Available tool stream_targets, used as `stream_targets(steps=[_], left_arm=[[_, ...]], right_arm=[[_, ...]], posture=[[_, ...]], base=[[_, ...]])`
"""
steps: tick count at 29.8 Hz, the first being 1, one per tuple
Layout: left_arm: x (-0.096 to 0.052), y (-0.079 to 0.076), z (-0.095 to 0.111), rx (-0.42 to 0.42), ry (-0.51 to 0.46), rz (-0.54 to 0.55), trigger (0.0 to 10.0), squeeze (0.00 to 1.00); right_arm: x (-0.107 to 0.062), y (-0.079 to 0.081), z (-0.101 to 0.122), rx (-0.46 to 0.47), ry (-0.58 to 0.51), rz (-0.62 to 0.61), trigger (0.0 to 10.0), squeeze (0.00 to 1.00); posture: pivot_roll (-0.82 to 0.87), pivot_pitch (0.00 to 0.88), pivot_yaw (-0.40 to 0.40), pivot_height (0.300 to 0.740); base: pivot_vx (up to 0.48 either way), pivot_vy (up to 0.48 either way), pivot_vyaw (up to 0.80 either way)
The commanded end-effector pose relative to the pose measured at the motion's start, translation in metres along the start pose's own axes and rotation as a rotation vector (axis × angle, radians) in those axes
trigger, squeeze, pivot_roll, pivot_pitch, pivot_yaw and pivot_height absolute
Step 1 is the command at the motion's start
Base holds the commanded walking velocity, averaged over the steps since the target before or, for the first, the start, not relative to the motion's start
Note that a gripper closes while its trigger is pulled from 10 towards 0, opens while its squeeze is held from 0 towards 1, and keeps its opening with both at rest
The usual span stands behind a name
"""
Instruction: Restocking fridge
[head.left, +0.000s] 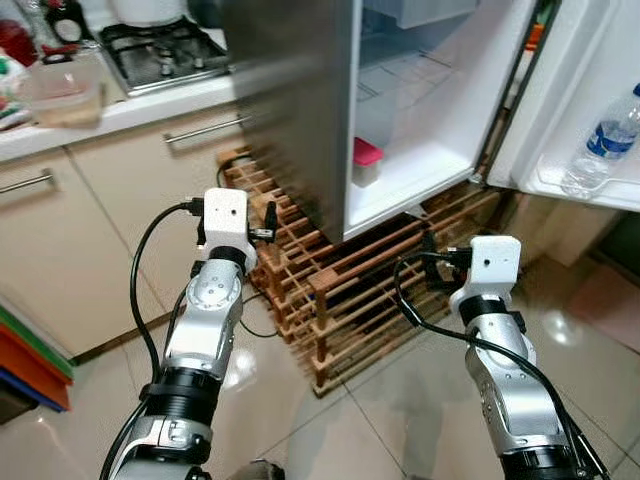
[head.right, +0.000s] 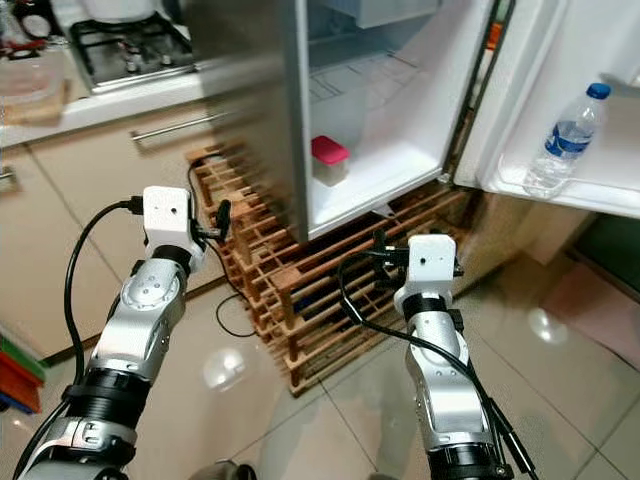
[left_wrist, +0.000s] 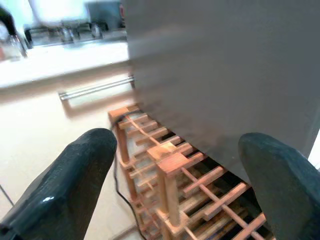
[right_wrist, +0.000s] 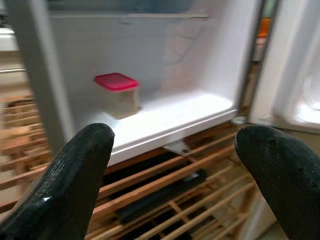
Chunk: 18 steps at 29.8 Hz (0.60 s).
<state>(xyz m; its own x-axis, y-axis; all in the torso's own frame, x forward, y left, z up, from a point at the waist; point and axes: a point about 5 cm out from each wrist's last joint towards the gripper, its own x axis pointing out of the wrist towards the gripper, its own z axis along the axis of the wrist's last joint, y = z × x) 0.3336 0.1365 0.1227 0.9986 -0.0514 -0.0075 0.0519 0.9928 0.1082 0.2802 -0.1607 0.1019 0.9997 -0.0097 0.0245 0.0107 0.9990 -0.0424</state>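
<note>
While the fridge (head.left: 420, 110) stands open on a wooden rack (head.left: 330, 290), both grippers hang before it with fingers spread and holding nothing: the left gripper (left_wrist: 175, 175) near the steel side, the right gripper (right_wrist: 175, 175) facing the bottom shelf. A red-lidded container (right_wrist: 116, 94) sits there. A water bottle (head.right: 566, 140) stands in the door shelf, far right.

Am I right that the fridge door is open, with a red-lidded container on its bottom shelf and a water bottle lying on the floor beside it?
Not quite: the water bottle stands in the open fridge door shelf, as the right eye view shows. The red-lidded container does sit on the bottom shelf.
</note>
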Motion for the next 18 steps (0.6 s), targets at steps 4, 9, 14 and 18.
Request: stream_targets(steps=[4,9,14,18], left_arm=[[-0.002,-0.005,-0.02,-0.012,0.045,-0.042,10.0,0.0],[0.001,-0.002,-0.004,-0.045,-0.021,-0.028,10.0,0.0],[0.003,0.003,-0.005,-0.04,-0.006,0.032,10.0,0.0],[0.004,0.004,-0.006,-0.052,0.014,0.046,10.0,0.0]], right_arm=[[0.007,-0.005,0.006,0.072,-0.036,-0.03,10.0,0.0],[0.008,-0.008,0.004,0.067,-0.026,-0.033,10.0,0.0],[0.011,-0.006,0.003,0.055,-0.023,-0.009,10.0,0.0],[0.012,-0.004,0.001,0.054,-0.02,-0.004,10.0,0.0]], posture=[[-0.16,0.0,0.041,0.74],[-0.16,0.0,0.039,0.74],[-0.14,0.0,0.028,0.74],[-0.13,0.0,0.026,0.74]], base=[[0.0,0.0,0.55],[-0.05,0.256,0.52],[0.0,0.435,0.5],[0.0,0.444,0.49]])
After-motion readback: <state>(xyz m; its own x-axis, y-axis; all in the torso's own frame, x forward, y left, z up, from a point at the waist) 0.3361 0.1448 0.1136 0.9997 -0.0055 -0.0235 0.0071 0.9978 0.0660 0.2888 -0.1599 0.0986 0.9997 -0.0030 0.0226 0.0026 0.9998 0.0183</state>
